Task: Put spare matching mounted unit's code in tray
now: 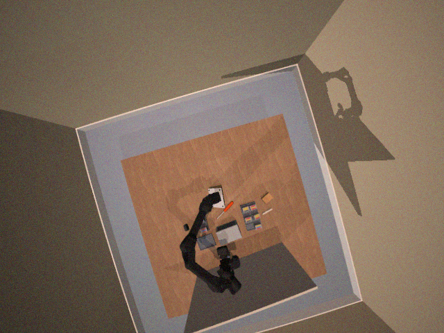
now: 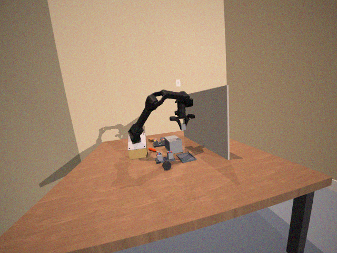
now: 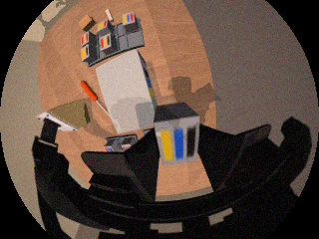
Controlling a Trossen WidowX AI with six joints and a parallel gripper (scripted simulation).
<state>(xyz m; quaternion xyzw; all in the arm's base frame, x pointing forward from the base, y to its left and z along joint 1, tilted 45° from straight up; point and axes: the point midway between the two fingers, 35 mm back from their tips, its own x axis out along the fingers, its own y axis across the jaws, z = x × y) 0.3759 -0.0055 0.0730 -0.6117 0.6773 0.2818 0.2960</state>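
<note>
My gripper (image 2: 183, 124) (image 3: 173, 126) (image 1: 223, 252) is shut on a small grey spare (image 2: 183, 126) (image 3: 177, 138) with yellow, blue and black stripes on its face. It holds the spare high in the air, beside the grey mounted unit (image 2: 173, 143) (image 1: 229, 232) (image 3: 123, 90). The dark tray (image 2: 186, 157) (image 1: 206, 241) lies on the table in front of the unit, below and apart from the gripper. A rack of several striped spares (image 1: 250, 216) (image 3: 114, 40) (image 2: 158, 142) sits behind the unit. Two more spares (image 2: 163, 156) (image 1: 203, 227) stand beside the tray.
A tall grey panel (image 2: 209, 122) stands close to the right of the gripper. An orange screwdriver (image 1: 225, 209) (image 2: 152, 149) (image 3: 91, 92), a black knob (image 2: 166, 165) (image 1: 185, 227), a tan block (image 1: 266, 198) (image 3: 86, 22) and a white stick (image 1: 267, 211) lie around. The arm's base (image 2: 137, 148) stands left.
</note>
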